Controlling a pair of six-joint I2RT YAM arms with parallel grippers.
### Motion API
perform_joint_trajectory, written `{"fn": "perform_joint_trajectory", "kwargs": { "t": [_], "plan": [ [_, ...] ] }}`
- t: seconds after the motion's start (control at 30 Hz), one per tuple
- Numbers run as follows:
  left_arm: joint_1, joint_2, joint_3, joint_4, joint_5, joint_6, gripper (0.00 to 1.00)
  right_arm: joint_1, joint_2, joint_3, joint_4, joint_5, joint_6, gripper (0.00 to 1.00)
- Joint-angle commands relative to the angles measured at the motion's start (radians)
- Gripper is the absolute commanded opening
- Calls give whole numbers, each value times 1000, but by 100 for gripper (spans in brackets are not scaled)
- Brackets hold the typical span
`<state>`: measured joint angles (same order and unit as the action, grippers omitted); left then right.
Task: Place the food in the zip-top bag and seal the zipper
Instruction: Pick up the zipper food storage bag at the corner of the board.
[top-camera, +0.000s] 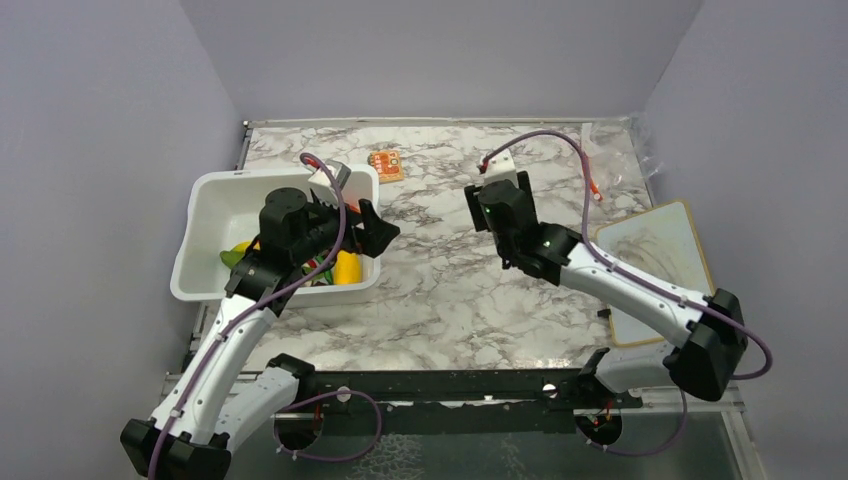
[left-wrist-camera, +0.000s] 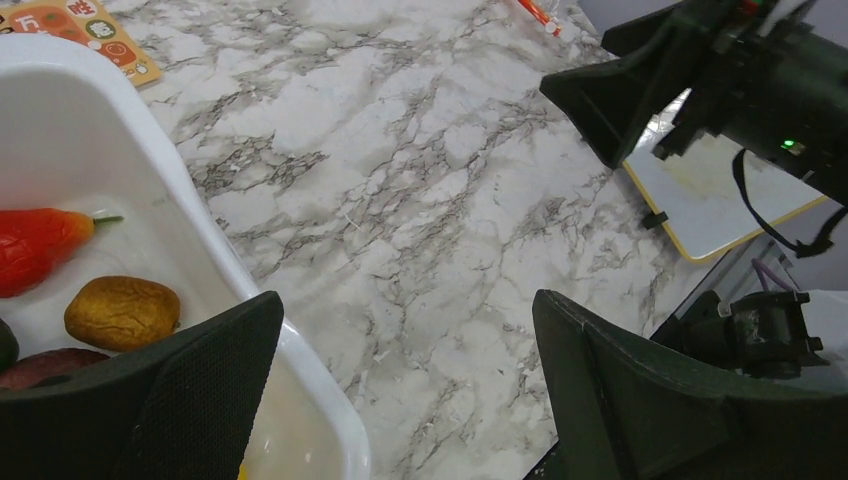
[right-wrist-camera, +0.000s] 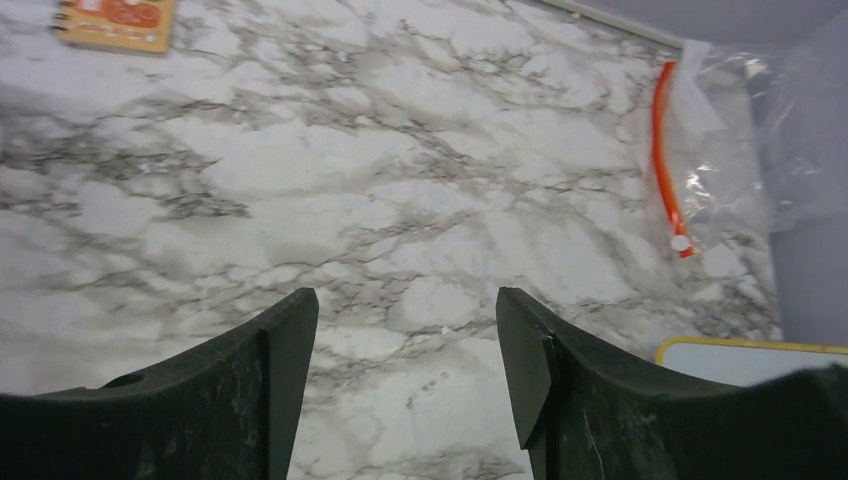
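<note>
The toy food lies in a white tub at the left: a yellow banana and a green chilli. The left wrist view shows a red chilli and a brown-orange lump in it. The clear zip-top bag lies flat at the back right, with its orange-red zipper and white tab. My left gripper is open and empty over the tub's right rim. My right gripper is open and empty above mid-table, left of the bag.
A small orange card lies at the back centre. A white board with a yellow rim lies at the right, in front of the bag. Purple walls close in the table on three sides.
</note>
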<state>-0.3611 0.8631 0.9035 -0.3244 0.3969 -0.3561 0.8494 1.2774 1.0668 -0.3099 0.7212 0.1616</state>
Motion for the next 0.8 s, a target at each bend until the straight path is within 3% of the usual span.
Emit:
{"fn": "perform_joint_trajectory", "kwargs": {
  "t": [0.0,0.13,0.23,0.43,0.53,0.77],
  "plan": [
    [-1,-33,-3,4,-33,8,100,-84,112,98,93,135,-197,63],
    [-2,-48,-31,-1,-70,6,100,-225,225,171,78,36,-223,55],
    [-1,-74,-58,-9,-127,29,100,-295,339,250,32,49,-228,47],
    [-2,-150,-159,64,-188,57,100,-434,552,371,3,31,-253,44],
    [-2,-162,-182,85,-166,68,100,-481,656,444,-43,99,-277,41],
    [-2,-189,-206,80,-164,81,100,-613,802,484,-27,106,-329,40]
  ]
}}
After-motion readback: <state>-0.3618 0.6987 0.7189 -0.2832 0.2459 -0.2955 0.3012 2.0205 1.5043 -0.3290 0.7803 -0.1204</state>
